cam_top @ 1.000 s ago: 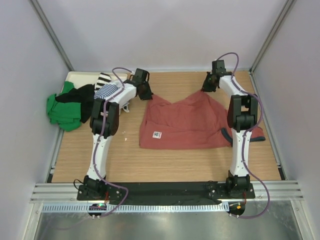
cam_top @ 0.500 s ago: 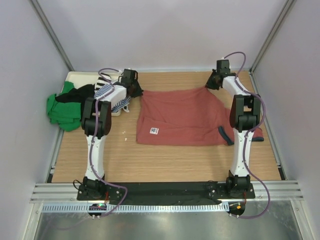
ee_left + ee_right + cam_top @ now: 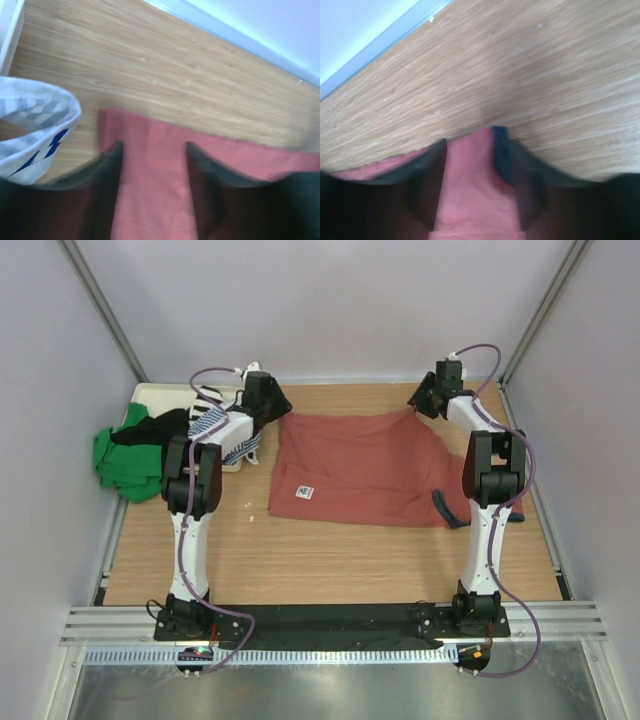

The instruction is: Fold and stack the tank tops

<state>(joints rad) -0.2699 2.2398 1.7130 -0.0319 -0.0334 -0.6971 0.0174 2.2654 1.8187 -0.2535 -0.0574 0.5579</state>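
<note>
The brick-red tank top (image 3: 360,465) lies spread flat on the wooden table, a white label (image 3: 303,493) near its front left and dark grey trim (image 3: 450,510) at its right edge. My left gripper (image 3: 275,406) is over its far left corner and my right gripper (image 3: 420,405) over its far right corner. In the left wrist view the left gripper (image 3: 154,147) stands open, red cloth (image 3: 150,190) lying in the gap between its fingers. The right gripper (image 3: 472,145) is open too, over a red corner (image 3: 470,170) with dark trim. A navy-and-white striped tank top (image 3: 215,425) lies under the left arm.
A pile of green (image 3: 125,460) and black (image 3: 150,430) cloth sits at the far left by a white tray (image 3: 160,392). The back wall runs just behind both grippers. Side walls close in the table left and right.
Both grippers moved apart and toward the back wall, pulling the red top's far edge straight and flat. Both have since opened.
</note>
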